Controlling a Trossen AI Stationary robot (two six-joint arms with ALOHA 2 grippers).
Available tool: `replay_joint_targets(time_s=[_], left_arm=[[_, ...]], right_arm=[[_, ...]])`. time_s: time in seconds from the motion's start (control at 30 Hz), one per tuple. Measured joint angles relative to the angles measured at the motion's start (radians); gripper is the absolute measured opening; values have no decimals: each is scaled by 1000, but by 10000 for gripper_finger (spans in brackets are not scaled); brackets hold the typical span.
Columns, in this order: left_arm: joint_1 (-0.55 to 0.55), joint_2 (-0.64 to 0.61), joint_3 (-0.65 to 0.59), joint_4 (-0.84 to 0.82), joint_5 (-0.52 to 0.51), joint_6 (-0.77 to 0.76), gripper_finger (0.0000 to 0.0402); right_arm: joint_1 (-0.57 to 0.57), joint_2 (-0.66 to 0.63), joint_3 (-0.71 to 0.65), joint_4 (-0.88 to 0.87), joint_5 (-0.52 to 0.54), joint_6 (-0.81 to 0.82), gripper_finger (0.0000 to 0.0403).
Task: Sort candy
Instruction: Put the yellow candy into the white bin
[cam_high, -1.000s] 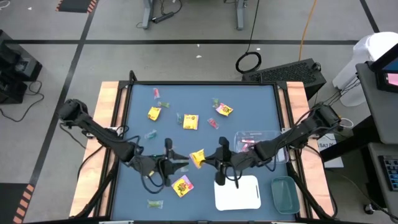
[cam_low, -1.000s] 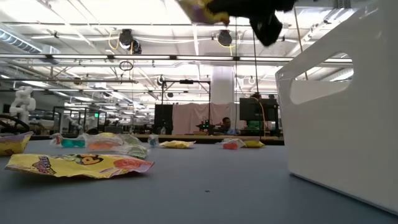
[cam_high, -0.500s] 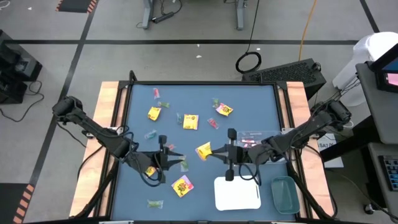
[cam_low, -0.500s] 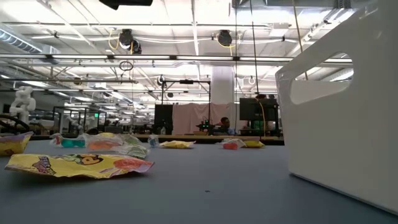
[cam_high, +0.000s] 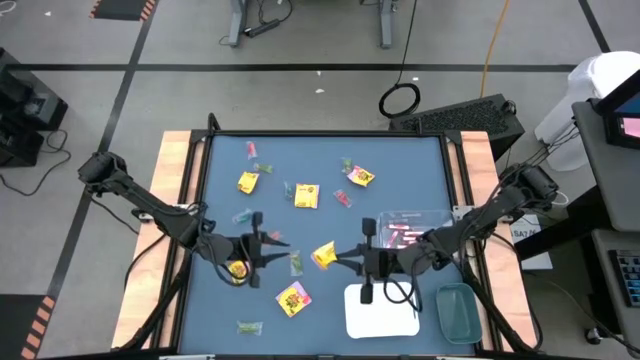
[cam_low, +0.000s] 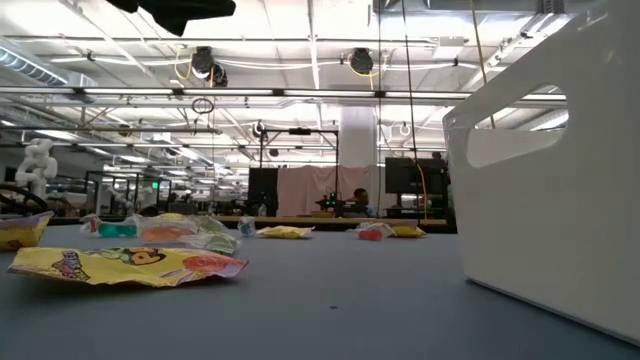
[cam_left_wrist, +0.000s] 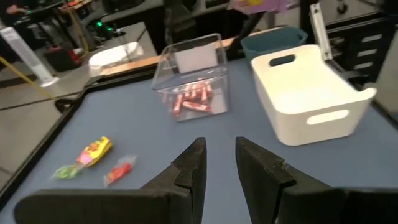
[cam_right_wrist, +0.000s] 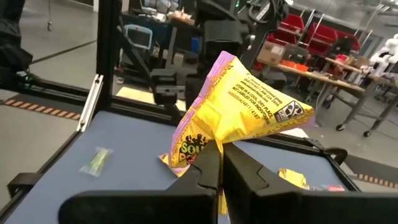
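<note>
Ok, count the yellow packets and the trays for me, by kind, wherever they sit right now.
Yellow packets: 6, the last held in the right gripper
Clear tray: 1
White tray: 1
Green tray: 1
Total: 9

Bench (cam_high: 400, 160): blue-grey top, black rim, pale wood side strips. Packet (cam_right_wrist: 239, 102) in right hand (cam_right_wrist: 217, 163): yellow, pink-purple edge, black print. Both hands black; left hand (cam_left_wrist: 219, 163). Loose packets yellow with pink marks (cam_high: 306, 196). Clear bin (cam_left_wrist: 193, 78) holds pink-red sticks (cam_left_wrist: 191, 99). White tray (cam_left_wrist: 308, 93); teal tray (cam_high: 457, 311). Small green-wrapped piece (cam_right_wrist: 95, 160).
</note>
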Motion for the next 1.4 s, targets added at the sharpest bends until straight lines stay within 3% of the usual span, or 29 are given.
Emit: replay_joint_targets(time_s=[0.43,0.67,1.0,1.4], left_arm=[[-1,1,-1,-12,29,2,93],[-1,2,-1,-12,29,2,93],[-1,2,-1,-35,29,3,93],[-1,2,-1,-35,29,3,93]], right_arm=[[-2,1,0,-72,-4,44,4],[22,24,0,-46,-3,-112,4],[62,66,-1,-62,-3,-458,4],[63,65,-1,-61,-5,-528,4]])
